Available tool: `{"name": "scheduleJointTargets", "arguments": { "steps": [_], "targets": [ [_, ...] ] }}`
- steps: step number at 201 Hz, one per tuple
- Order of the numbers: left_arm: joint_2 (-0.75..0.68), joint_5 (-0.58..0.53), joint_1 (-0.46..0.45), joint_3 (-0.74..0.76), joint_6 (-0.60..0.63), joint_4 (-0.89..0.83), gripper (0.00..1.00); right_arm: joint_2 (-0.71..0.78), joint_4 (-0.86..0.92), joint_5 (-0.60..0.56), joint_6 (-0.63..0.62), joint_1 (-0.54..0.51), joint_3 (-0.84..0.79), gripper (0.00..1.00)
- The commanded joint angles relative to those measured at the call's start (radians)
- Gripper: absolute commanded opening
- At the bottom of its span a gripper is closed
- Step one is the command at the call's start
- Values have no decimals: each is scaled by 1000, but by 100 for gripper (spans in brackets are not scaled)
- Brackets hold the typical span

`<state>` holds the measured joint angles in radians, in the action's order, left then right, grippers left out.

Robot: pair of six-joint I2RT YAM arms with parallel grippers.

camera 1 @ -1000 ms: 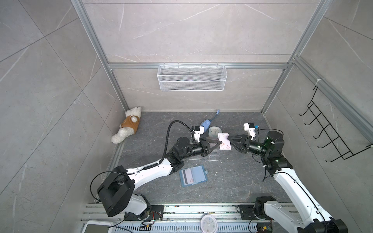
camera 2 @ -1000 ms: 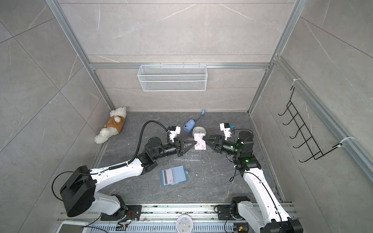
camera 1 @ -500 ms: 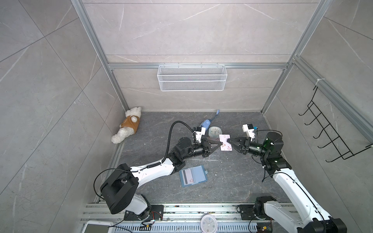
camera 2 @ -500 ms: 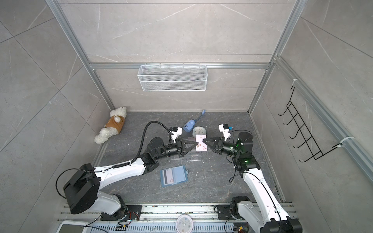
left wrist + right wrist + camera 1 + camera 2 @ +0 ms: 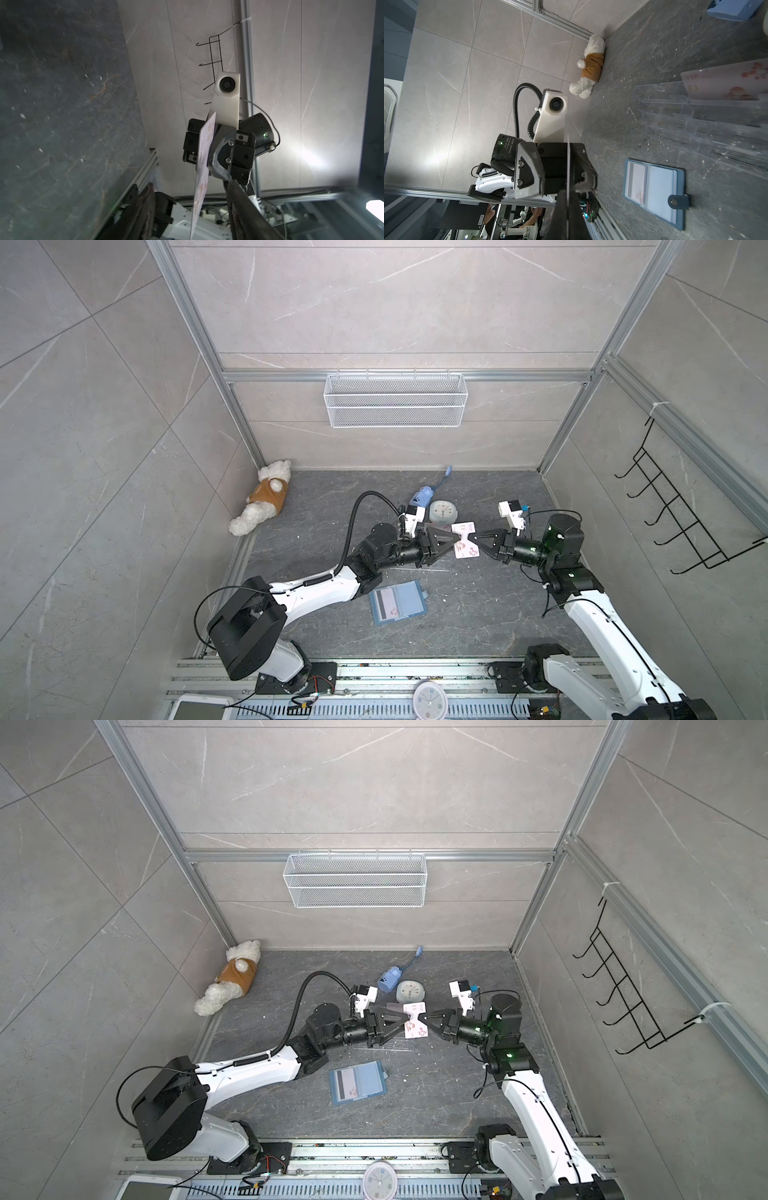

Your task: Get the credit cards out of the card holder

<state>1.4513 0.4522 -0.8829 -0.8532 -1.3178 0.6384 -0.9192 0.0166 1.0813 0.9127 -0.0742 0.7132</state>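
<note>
A: What lies on the dark grey marbled floor (image 5: 478, 614)?
B: A dusty-blue square card holder (image 5: 405, 599), open flat, with a dark-striped pale card (image 5: 385, 605) in its left sleeve.
A: And to the right, farther back?
B: The left gripper (image 5: 452, 539), jaws spread either side of a pale pink floral credit card (image 5: 467, 549) held off the floor — the right gripper (image 5: 477, 537) is pinched tight on its opposite edge.

You've a pale pink card (image 5: 466, 548) with red floral marks, a dusty-blue card holder (image 5: 409, 598), a white bear (image 5: 266, 501) in tan.
</note>
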Motion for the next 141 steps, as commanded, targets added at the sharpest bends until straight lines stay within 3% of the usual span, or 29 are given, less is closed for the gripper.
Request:
{"name": "scheduleJointTargets", "arguments": {
  "steps": [1,29,55,78,141],
  "targets": [
    [-132,-68,0,-38,154,-206,76,38,170,-3,-142,-4,65,0],
    [-277,-214,-4,-106,341,-572,78,58,362,-30,-280,-4,135,0],
    [-400,-381,-3,-146,472,-804,86,68,532,-83,-410,-4,202,0],
    [-487,-517,-3,-192,594,-977,87,40,647,-104,-505,-4,273,0],
    [-623,-790,-3,-240,872,-1162,100,3,769,-193,-661,-4,426,0]
  ]
}}
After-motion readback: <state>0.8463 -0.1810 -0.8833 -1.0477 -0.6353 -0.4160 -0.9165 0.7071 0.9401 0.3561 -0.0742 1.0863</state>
